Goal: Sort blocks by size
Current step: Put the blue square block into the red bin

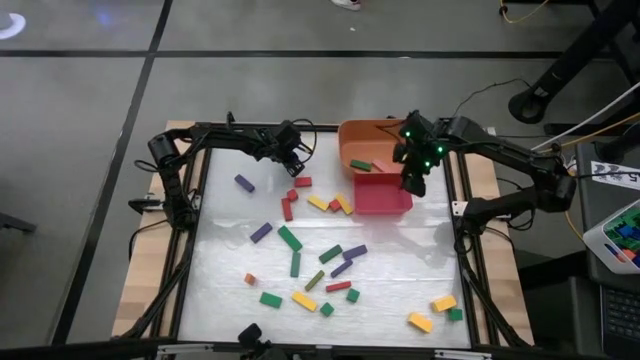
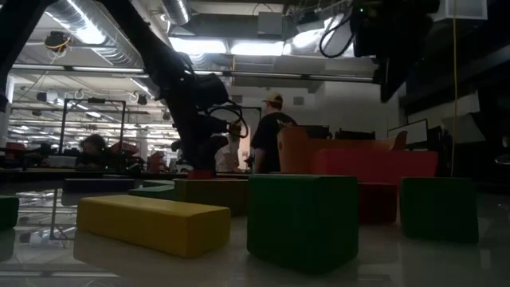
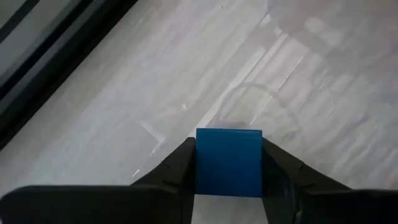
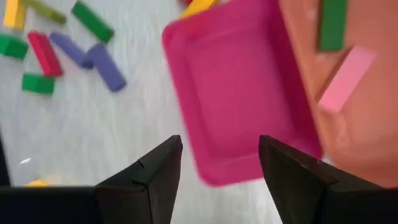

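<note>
Your left gripper point(image 3: 229, 163) is at the far left part of the table point(image 1: 230, 270), low over the surface, with its fingers point(image 3: 180, 163) pressed against both sides of a blue cube point(image 3: 229, 162) (the cube fills the gap between them). Your right gripper point(image 4: 221, 163) hangs above the pink-red tray point(image 4: 236, 87), fingers spread apart with nothing between them. Beside the tray, touching it, sits the orange bin point(image 1: 362, 135), holding a green bar point(image 4: 332, 25) and a pink bar point(image 4: 346, 78). The remaining blocks point(image 1: 310, 265) lie scattered over the middle and near parts of the table; two yellow ones and a green one sit near the right corner. People stand in the room behind.
</note>
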You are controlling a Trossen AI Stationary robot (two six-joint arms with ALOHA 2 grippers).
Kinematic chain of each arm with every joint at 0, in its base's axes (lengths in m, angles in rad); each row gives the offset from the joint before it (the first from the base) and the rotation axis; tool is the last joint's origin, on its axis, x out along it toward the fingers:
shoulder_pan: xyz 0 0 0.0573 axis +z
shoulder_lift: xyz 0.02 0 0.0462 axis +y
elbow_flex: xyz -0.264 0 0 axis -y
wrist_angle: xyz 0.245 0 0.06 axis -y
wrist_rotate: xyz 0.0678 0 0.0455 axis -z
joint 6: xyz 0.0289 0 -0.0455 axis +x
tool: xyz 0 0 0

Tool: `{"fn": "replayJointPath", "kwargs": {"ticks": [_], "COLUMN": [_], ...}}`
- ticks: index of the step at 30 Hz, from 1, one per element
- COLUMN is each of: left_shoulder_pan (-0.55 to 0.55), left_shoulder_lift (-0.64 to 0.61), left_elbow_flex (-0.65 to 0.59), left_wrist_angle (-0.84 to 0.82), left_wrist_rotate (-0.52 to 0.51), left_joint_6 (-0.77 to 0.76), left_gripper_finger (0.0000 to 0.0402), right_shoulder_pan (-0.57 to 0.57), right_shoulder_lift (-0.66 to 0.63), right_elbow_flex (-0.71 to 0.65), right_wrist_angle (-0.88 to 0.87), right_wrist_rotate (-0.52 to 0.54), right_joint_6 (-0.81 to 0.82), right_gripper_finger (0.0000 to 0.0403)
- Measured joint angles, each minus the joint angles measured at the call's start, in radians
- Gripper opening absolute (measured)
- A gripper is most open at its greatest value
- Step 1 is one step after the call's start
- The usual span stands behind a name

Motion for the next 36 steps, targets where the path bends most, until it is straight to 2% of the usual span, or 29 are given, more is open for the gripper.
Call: {"fn": "replayJointPath", "kwargs": {"ticks": [3,8,13,16,21,27,31,36], "left_shoulder_pan": [-0.001,-0.015,-0.075,-0.165,-0.351,-0.504,-0.534,-0.518], "left_shoulder_lift": [-0.018,-0.101,-0.204,-0.222,-0.181,-0.072,0.023,0.147], "left_elbow_flex": [0.0,0.001,0.001,0.001,0.003,0.003,0.034,0.128], "left_wrist_angle": [-0.005,-0.006,0.007,0.105,0.417,0.753,0.862,0.885], "left_wrist_rotate": [0.04,0.18,0.353,0.394,0.387,0.22,0.148,0.086], "left_joint_6": [0.0,-0.037,-0.112,-0.182,-0.183,-0.097,-0.069,-0.044], "left_gripper_finger": [0.0116,0.0116,0.0116,0.0116,0.0116,0.0116,0.0126,0.0133], "right_shoulder_pan": [0.07,0.231,0.422,0.545,0.744,0.962,1.091,1.221], "right_shoulder_lift": [-0.006,-0.024,-0.058,-0.073,-0.07,-0.061,-0.055,-0.039], "right_elbow_flex": [0.0,0.0,0.0,0.0,0.0,-0.008,-0.034,-0.085], "right_wrist_angle": [-0.002,-0.028,-0.058,-0.064,-0.06,0.014,0.084,0.15], "right_wrist_rotate": [-0.001,0.051,0.184,0.279,0.324,0.332,0.379,0.501], "right_joint_6": [0.048,0.123,0.296,0.443,0.698,0.927,1.057,1.197], "right_gripper_finger": [0.0216,0.0216,0.0216,0.0216,0.0216,0.0216,0.0216,0.0216]}}
